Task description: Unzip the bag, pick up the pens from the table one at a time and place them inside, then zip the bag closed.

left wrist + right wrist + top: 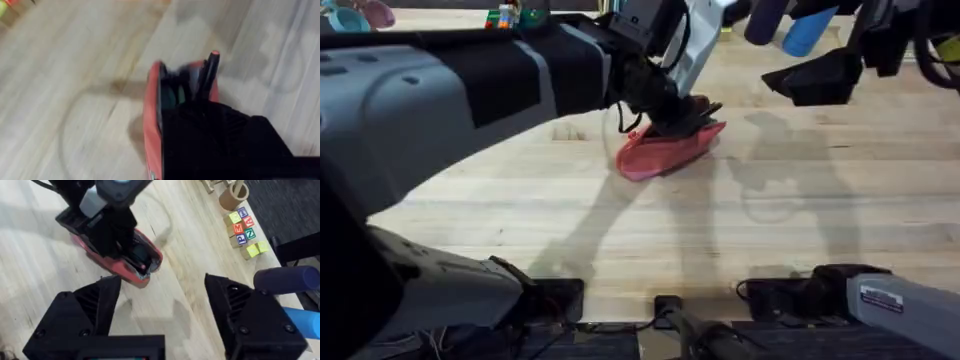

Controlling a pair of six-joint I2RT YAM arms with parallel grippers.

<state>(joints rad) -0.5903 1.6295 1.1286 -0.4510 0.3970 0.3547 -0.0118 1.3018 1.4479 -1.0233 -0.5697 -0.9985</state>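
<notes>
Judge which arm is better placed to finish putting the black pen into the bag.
Left, probably. The left gripper is at the open bag with a black pen poking from it. The right gripper hovers apart, jaws open and empty.

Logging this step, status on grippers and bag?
Left gripper down in the open bag, black pen in its mouth. Right gripper open, hovering clear of it. Toy blocks well off, nothing blocking.

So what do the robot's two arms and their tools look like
The left arm has grey and black housings with a white wrist section and black cables. The right tool has two black, blocky, ribbed fingers. The right arm is grey with a white label near its black base.
</notes>
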